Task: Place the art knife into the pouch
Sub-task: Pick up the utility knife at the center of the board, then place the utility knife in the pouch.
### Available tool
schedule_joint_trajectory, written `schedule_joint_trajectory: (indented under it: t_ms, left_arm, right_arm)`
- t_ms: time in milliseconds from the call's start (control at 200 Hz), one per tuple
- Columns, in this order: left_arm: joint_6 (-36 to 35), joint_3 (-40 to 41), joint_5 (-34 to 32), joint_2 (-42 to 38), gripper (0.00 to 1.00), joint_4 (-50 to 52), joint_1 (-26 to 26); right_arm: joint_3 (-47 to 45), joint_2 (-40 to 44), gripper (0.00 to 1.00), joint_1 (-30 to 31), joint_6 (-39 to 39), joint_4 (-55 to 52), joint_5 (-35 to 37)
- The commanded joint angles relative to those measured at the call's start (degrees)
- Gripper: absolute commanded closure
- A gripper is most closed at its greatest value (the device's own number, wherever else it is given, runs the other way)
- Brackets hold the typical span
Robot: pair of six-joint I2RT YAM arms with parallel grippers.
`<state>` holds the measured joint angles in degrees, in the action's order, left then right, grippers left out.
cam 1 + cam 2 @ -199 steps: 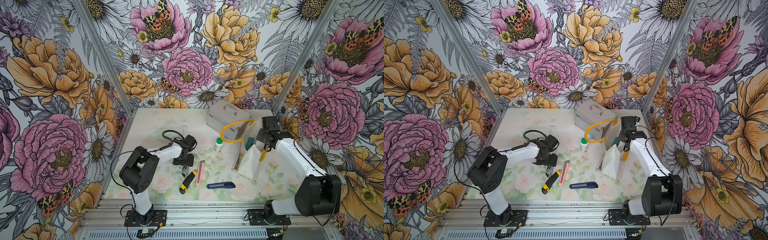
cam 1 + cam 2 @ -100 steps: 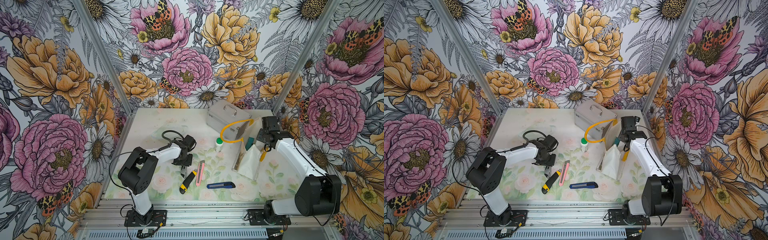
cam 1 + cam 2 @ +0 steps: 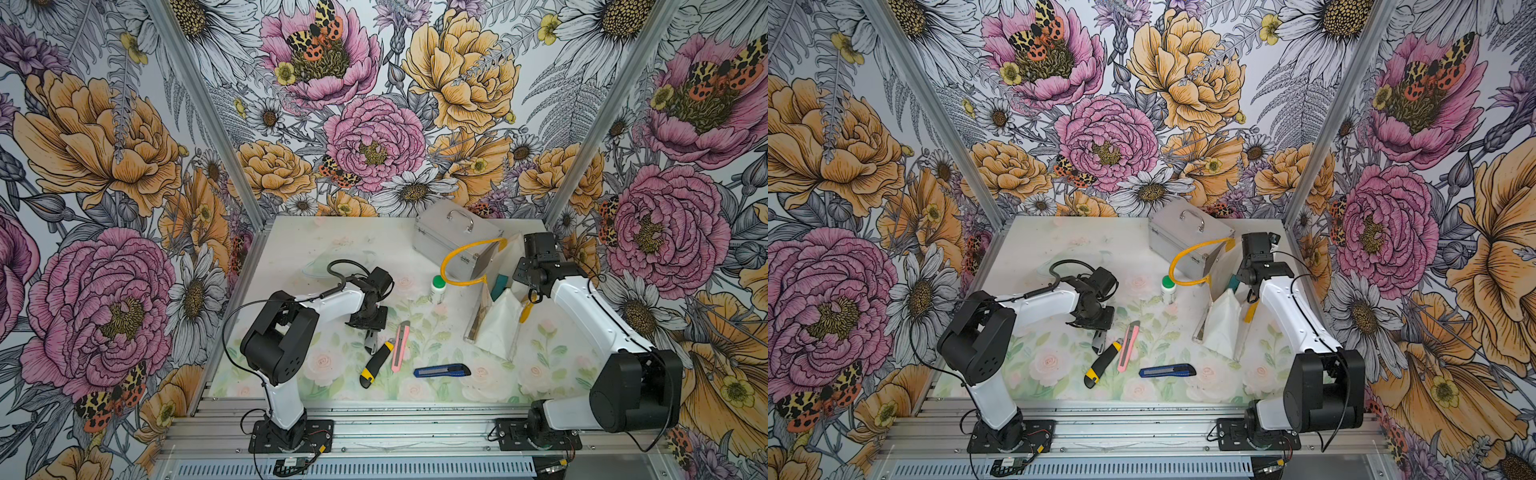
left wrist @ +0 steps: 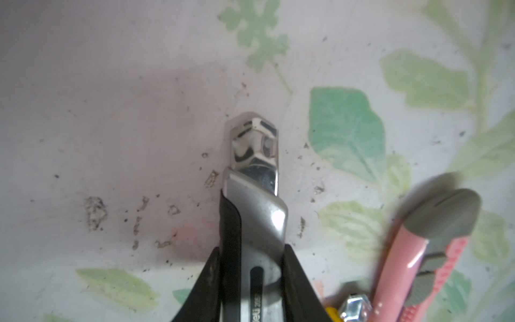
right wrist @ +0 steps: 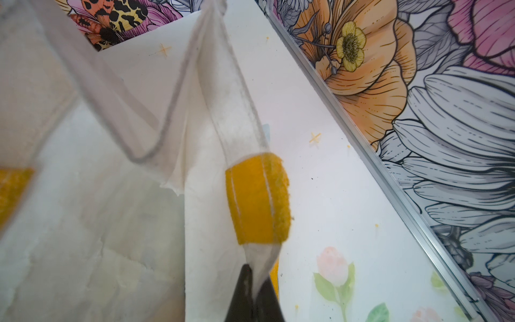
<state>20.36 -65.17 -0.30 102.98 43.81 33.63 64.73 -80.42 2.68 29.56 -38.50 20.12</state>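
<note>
Floral wallpaper [image 3: 374, 137] closed in a pale counter [image 3: 291, 257] printed with faint roses. Left of centre, the left claw [image 4: 250, 259] was clamped on the art knife [image 4: 255, 195], a silver metal body with a black strip down one edge and a shiny angled tip, held low over the counter and well apart from the pouch. Just beside it lay a yellow-and-black knife [image 3: 376, 362], then a pink knife [image 3: 400, 346] and a blue knife [image 3: 441, 370]. Farther back stood a green-capped bottle [image 3: 437, 288] and a closed metal case [image 3: 453, 241]. At the right, the white pouch [image 3: 498, 320] stood open, something teal [image 3: 500, 284] at its mouth. The right claw [image 5: 255, 278] pinched its rim below a yellow handle [image 5: 257, 200].
</note>
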Motion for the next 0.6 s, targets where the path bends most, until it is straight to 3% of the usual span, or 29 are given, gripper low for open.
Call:
schedule_joint_trajectory:
  t_ms: [0, 175, 285, 595]
  left_arm:
    - [-2.9, -7.1, 1.5, -0.3, 0.78, 0.0, -1.4]
    - [-6.9, -21.7, 1.5, 0.7, 0.77, 0.6, -1.5]
    - [-8.8, -31.2, 3.6, 5.4, 0.77, 0.7, -1.2]
    - [-10.7, -58.0, 10.3, 15.4, 0.76, 0.6, 4.5]
  right_arm:
    - [0.7, -0.9, 1.0, 0.4, 0.2, 0.6, 1.4]
    - [0.7, -0.7, 1.0, 0.4, -0.5, 0.6, 1.7]
    - [0.6, -0.4, 1.0, 0.3, -0.5, 0.6, 1.9]
    - [-0.3, 1.0, 1.0, 0.1, -1.2, 0.6, 1.9]
